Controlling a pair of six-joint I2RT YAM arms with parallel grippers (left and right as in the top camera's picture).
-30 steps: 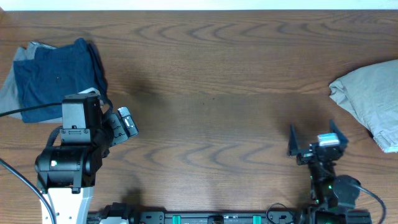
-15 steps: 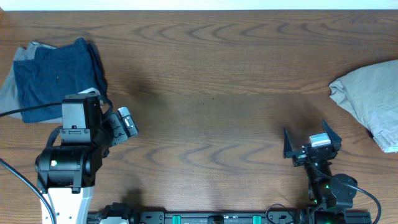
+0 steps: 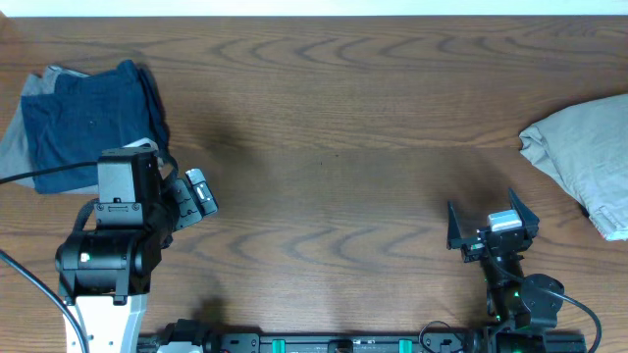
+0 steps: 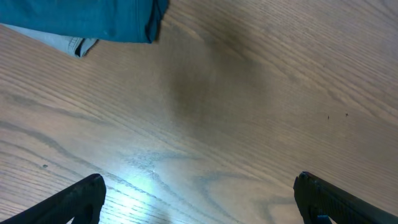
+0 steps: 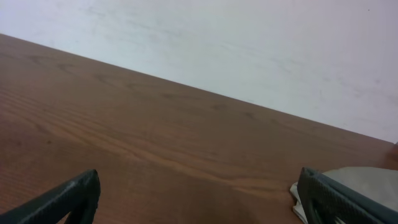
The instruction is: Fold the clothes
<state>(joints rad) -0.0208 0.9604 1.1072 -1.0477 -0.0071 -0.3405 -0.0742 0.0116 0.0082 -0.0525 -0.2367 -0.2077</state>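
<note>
Fingers (image 4: 87, 196) of the left claw (image 4: 205, 208) are spread to full width, and nothing is held between them. Only bare bench (image 4: 249, 112) is seen there, and no cloth is touched. Ahead of this claw and off to its left, near but apart, a navy garment (image 3: 88, 118) is laid on the bench, roughly folded. One corner of it is shown at the top of the left wrist view. A grey garment (image 3: 12, 147) is spread under it, with its edge left showing on the side farther from the claw and along the back. A dark cable (image 3: 39, 176) of the left arm is hung in the air over the near edge of these two garments.

The right claw (image 3: 491, 224) is held over bare bench on the robot's side. Its two dark fingers (image 3: 454, 226) are set as wide apart as the left's, and nothing is gripped. Ahead of it and off to its right, well apart, khaki trousers (image 3: 584, 162) are heaped in a loose, rumpled pile at the bench's right edge. Part of the pile is cut off by the frame. In the right wrist view a corner of that pile is caught just beyond the right finger. Past the far edge of the bench a plain white wall (image 5: 249, 50) is seen.
</note>
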